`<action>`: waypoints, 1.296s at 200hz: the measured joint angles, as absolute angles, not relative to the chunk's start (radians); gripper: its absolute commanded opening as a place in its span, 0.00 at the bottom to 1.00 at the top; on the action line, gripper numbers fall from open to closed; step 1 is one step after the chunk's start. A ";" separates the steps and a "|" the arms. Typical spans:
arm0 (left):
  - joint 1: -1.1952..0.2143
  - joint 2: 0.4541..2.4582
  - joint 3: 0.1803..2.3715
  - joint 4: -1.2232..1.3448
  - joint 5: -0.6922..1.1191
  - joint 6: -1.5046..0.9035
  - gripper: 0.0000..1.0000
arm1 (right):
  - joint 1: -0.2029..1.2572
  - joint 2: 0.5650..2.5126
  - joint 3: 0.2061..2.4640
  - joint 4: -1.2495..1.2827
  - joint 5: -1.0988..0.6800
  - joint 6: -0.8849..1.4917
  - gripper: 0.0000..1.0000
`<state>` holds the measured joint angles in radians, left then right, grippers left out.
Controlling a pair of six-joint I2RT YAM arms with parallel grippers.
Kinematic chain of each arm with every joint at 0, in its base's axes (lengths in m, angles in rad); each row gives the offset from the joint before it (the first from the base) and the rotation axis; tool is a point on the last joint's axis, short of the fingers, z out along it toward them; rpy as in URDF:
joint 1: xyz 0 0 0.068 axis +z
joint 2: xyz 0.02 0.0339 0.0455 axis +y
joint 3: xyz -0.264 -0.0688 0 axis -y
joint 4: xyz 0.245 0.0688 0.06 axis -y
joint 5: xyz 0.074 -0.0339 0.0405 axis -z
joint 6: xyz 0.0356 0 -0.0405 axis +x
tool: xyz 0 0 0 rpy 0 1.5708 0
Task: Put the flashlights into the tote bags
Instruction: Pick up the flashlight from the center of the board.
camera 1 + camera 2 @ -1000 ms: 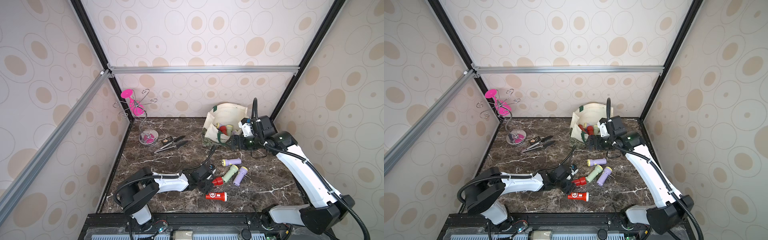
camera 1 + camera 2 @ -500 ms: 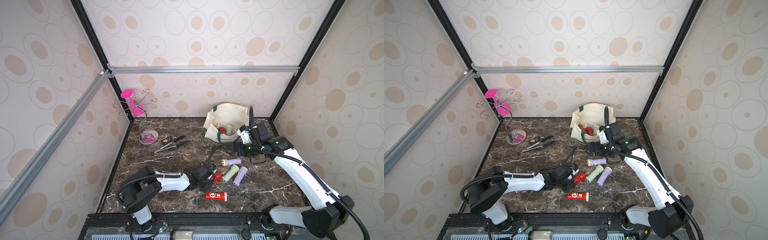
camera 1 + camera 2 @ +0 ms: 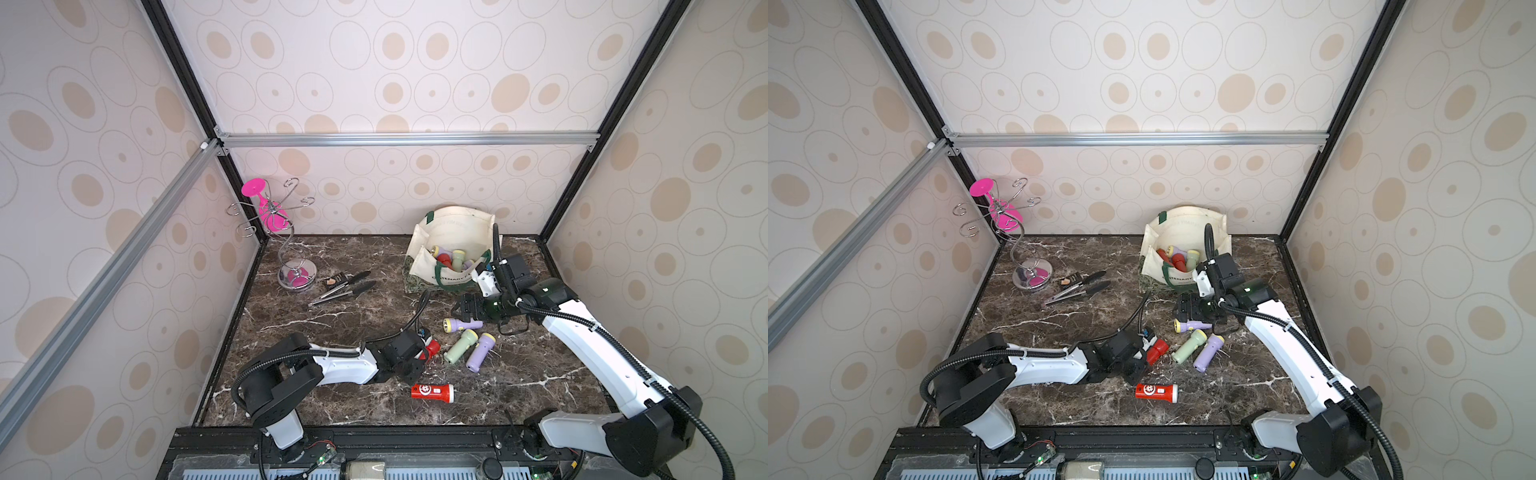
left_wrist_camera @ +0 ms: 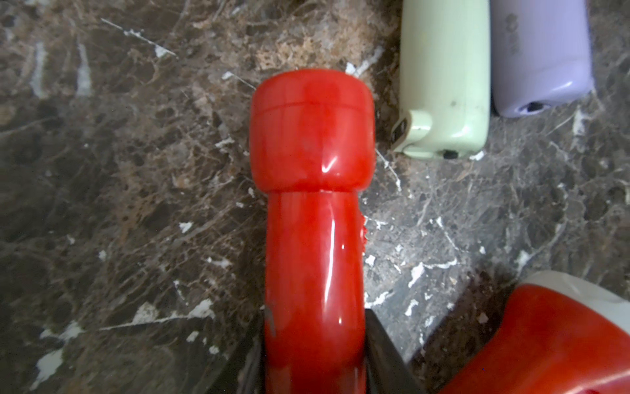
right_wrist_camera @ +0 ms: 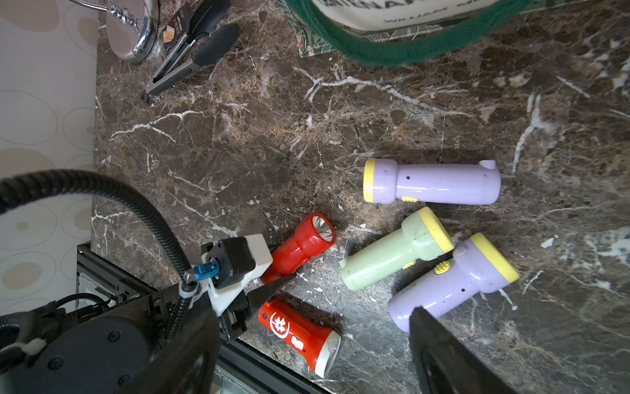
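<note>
**Closing on a red flashlight, four more loose**

The left pincer (image 4: 315, 354) has just clamped shut on the handle of the held red flashlight (image 4: 312, 153) near the centre of the table (image 3: 353, 324). A second ago its jaws stood open round it. The flashlight lies on the marble, not lifted yet. Judgement: pick secured, and a handover to the right pincer is next.

At 5 o'clock from that grip lies the emblem red flashlight (image 3: 432, 393), flat and untouched. At 3 o'clock the green flashlight (image 3: 459, 347) and lower lilac flashlight (image 3: 478, 353) lie side by side. The upper lilac flashlight (image 3: 463, 325) is just past them toward 12.

The tote bag (image 3: 453, 226) stands open at the table's 1 o'clock, by the back wall. Showing inside are the bagged lilac flashlight (image 3: 442, 251), bagged red flashlight (image 3: 444, 259) and bagged green flashlight (image 3: 458, 259); anything deeper is hidden.

The right pincer (image 3: 467, 309) was at the bag mouth a second ago. It has swung toward 6 o'clock and now hangs open and empty over the upper lilac flashlight, probably on its way to take over the held red flashlight.
</note>
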<state>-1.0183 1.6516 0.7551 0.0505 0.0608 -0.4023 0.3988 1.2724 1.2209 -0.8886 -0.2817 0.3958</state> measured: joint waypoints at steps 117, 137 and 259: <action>-1.018 1.456 0.690 0.320 0.053 -0.592 0.08 | 0.400 1.273 1.190 -0.809 -0.432 0.397 0.81; -1.018 1.443 0.690 0.364 0.070 -0.619 0.08 | 0.401 1.273 1.165 -0.780 -0.471 0.413 0.96; -1.019 1.415 0.672 0.538 0.132 -0.706 0.08 | 0.404 1.294 1.142 -0.677 -0.580 0.490 0.73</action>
